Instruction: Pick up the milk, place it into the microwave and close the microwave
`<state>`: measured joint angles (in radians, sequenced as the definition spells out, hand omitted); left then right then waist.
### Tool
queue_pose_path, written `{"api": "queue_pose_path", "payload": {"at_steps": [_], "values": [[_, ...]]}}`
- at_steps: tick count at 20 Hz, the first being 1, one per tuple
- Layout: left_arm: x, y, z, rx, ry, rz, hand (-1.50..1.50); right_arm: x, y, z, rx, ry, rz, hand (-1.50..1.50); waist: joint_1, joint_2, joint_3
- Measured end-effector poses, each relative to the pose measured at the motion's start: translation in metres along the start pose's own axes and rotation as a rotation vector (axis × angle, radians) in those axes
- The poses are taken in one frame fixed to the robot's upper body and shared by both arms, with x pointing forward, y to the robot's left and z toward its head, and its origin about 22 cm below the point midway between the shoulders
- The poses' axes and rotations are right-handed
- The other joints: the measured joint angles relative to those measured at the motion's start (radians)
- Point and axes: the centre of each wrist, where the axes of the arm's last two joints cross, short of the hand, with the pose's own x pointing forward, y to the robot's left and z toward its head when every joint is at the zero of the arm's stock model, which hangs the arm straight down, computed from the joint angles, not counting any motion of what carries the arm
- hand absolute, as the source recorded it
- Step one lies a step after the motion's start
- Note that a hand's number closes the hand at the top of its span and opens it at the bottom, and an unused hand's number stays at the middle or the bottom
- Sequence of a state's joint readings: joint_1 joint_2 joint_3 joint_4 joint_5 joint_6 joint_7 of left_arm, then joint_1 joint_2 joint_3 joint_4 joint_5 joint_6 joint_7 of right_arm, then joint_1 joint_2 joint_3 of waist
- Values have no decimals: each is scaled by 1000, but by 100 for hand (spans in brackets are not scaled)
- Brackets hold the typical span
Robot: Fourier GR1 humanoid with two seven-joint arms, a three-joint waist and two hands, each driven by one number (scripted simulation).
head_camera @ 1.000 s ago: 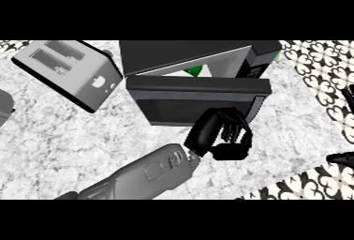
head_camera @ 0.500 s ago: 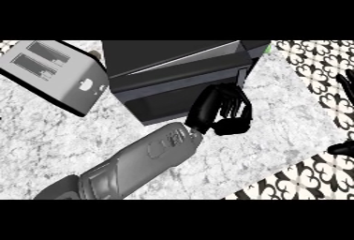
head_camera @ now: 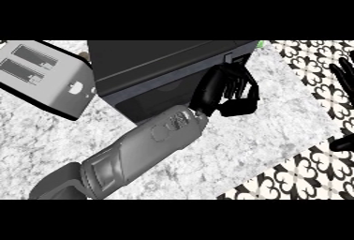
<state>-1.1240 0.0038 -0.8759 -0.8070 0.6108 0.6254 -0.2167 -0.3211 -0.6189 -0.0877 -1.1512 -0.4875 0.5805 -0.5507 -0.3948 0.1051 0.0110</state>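
The dark microwave [head_camera: 159, 65] stands at the top middle of the counter, and its door looks closed against the body. My left hand [head_camera: 224, 91] lies against the door's right end, fingers relaxed and slightly bent, holding nothing. The milk is hidden; only a green sliver [head_camera: 261, 44] shows at the microwave's upper right corner, and I cannot tell what it belongs to. At the right edge my right hand [head_camera: 343, 70] rests with straight fingers pointing up.
A silver toaster [head_camera: 41, 79] stands to the left of the microwave, close to it. The marble counter [head_camera: 41, 140] ends at the lower right, where black-and-white patterned floor [head_camera: 297, 178] begins.
The microwave door has swung from partly open to closed, with my left hand moving up and right along with it. The green-and-white milk seen inside earlier is now out of sight.
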Motion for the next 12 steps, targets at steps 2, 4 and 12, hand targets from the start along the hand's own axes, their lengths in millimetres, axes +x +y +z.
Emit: {"api": "queue_pose_path", "payload": {"at_steps": [2, 4, 12], "values": [[2, 3, -3, 11, -4, 0, 150, 2, 3, -6, 32, 1, -16, -150, -2, 2, 0], [5, 5, -4, 16, -23, 3, 150, 5, 5, -12, 63, 6, -25, -150, -6, 2, 0], [4, 7, -5, 31, -20, 8, 150, 29, 24, -49, 294, -13, -18, 150, -14, -1, 1]]}}
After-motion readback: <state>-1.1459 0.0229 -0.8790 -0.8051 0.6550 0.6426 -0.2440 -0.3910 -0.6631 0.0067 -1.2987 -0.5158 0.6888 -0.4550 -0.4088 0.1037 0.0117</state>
